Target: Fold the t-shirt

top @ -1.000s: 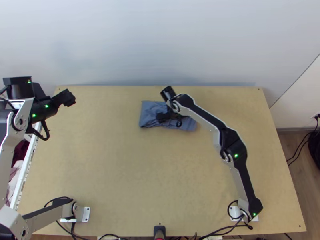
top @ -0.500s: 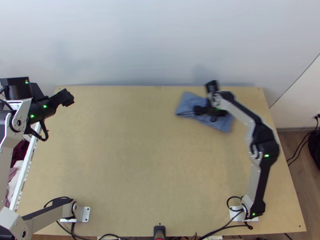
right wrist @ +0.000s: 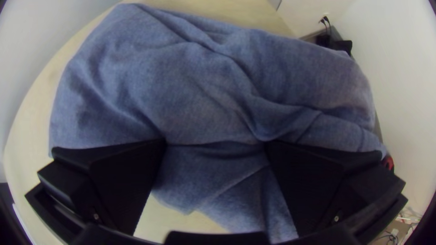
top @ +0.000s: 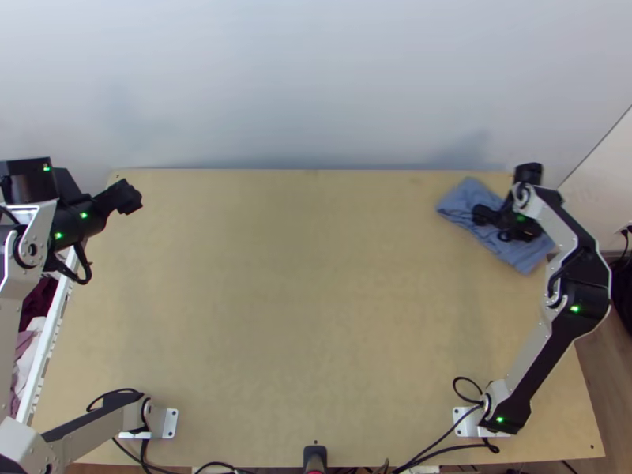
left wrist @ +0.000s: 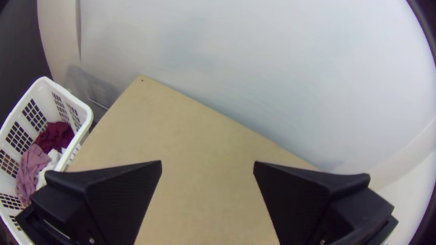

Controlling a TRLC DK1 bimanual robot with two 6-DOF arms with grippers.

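Likely parking the folded shirt [right wrist: 204, 90] far right, with right gripper [right wrist: 215, 141] and left gripper [left wrist: 207, 162] both gaping, next needing a clean lift.

T-shirt [top: 464, 197] at far right of table [top: 316, 316] (basket [left wrist: 78, 105] left)

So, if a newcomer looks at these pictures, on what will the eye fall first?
Probably on the wrinkled blue cloth T-shirt near the far right corner of the light wooden table, beneath the right arm's open black hand. Next, perhaps, on the white plastic basket of clothes beyond the left edge.
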